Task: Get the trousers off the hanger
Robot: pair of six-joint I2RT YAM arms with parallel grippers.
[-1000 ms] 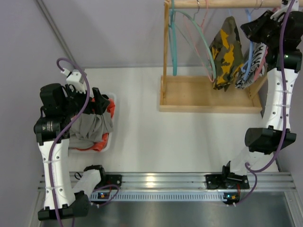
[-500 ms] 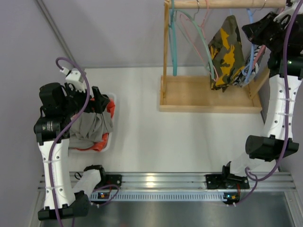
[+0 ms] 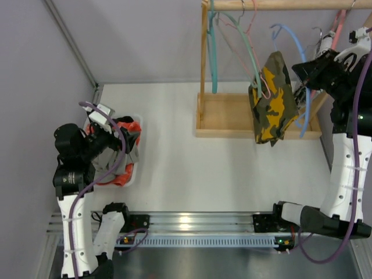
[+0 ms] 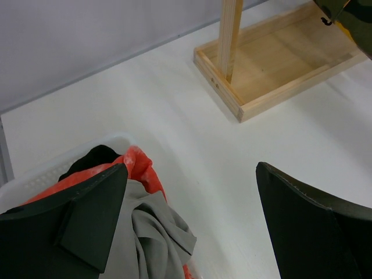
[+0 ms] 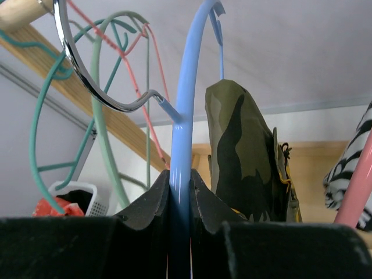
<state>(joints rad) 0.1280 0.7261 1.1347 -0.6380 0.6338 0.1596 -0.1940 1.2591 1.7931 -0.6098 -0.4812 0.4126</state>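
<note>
At the rack, the right gripper [image 5: 180,189] is clamped on the blue hanger [image 5: 185,87]; the camouflage trousers [image 3: 268,102] hang just beside it.

The grip is on a thin, smooth bar, so I judge the hanger can twist or slip between the fingers if it is pulled sideways; the green hanger [image 5: 102,116] and the pink hanger [image 5: 145,87] are very near, and a hook or the cloth may catch on them and drag them along; which hanger carries the trousers I cannot tell, so a pull on the wrong one would leave them on the rack; if the cloth slides off early, it probably lands on the wooden base [image 3: 229,113], not in the basket [image 4: 35,174]; the left gripper [image 4: 192,174] hovers with fingers apart over the grey trousers [image 4: 148,238], which lie in that basket, well apart from the rack.
</note>
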